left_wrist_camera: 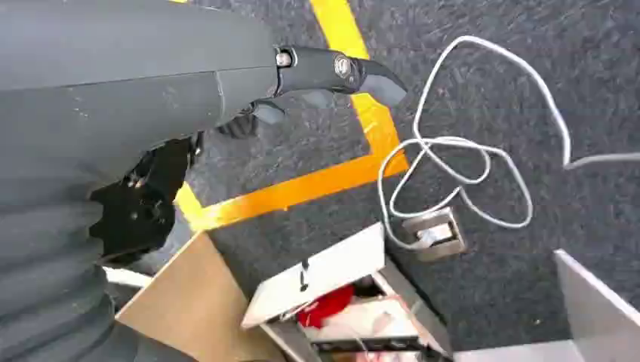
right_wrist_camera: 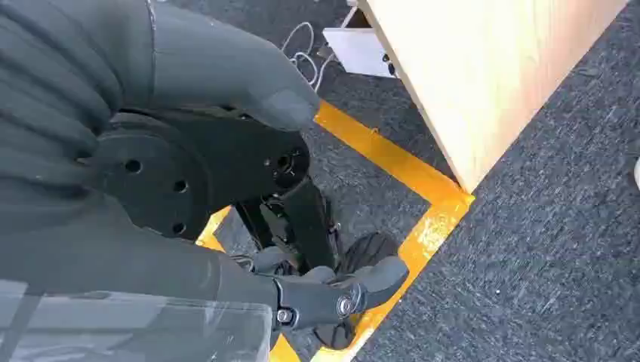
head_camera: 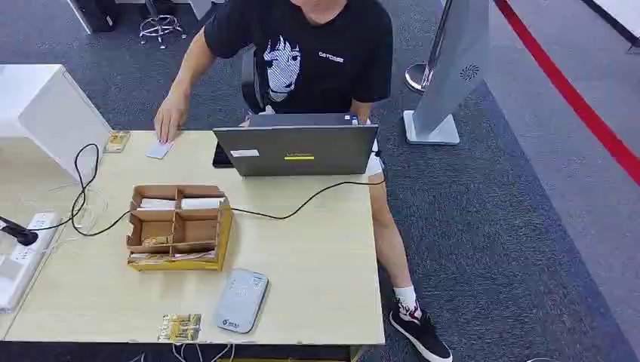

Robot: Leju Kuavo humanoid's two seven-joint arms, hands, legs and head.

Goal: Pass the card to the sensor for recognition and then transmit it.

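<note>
A white card (head_camera: 159,149) lies at the table's far left, with a person's hand (head_camera: 170,121) resting on it. The grey card sensor (head_camera: 240,300) lies flat near the table's front edge, and a gold-printed card (head_camera: 180,327) sits just left of it. A cardboard box (head_camera: 177,264) with compartments stands mid-table and holds white cards at the back. My left hand (left_wrist_camera: 324,79) hangs over the carpet with its fingers apart and nothing in them. My right hand (right_wrist_camera: 324,290) also hangs low beside the table's corner, holding nothing.
A grey laptop (head_camera: 298,151) stands at the table's far side in front of the seated person. A black cable (head_camera: 302,202) runs from it across the table to a power strip (head_camera: 23,256) on the left. A white stand (head_camera: 453,68) is on the carpet to the right.
</note>
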